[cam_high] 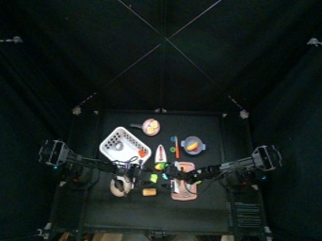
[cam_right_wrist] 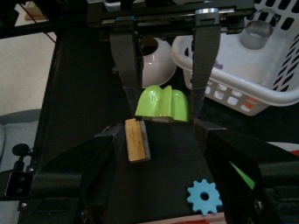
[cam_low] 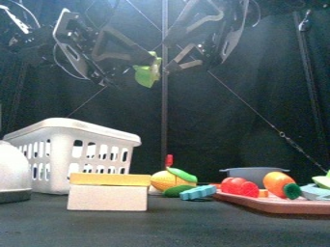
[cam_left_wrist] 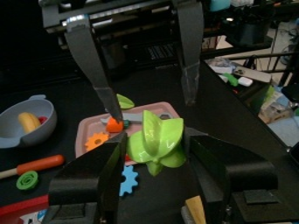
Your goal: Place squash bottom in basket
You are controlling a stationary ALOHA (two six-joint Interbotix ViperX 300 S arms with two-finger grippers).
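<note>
**Squash bottom held above the bench, not yet in the basket**

Top view: one white basket [cam_high: 120, 143] stood at the bench's [cam_high: 94, 212] left rear, with one round plate [cam_high: 151, 126] and one bowl [cam_high: 193, 145] near it and one pink tray [cam_high: 185, 179] in front. Two arms, the left arm [cam_high: 75, 168] and the right arm [cam_high: 233, 168], met over the middle. Black curtains [cam_high: 161, 38] closed in every side.

Front view: one squash bottom [cam_low: 149, 70] hung high between the two arms, well above the basket and to its right. Below lay one pale block [cam_low: 110, 190], one blue gear [cam_low: 200, 193] and one yellow-green piece [cam_low: 175, 178].

Left wrist view: the left gripper [cam_left_wrist: 158, 149] had its jaws closed on the squash bottom. The right gripper [cam_left_wrist: 149, 92] came in opposite, its jaws spread wide.

Right wrist view: the squash bottom sat at the tips of the left gripper's jaws. One wooden block [cam_right_wrist: 138, 140] lay on the black bench beneath it.
</note>
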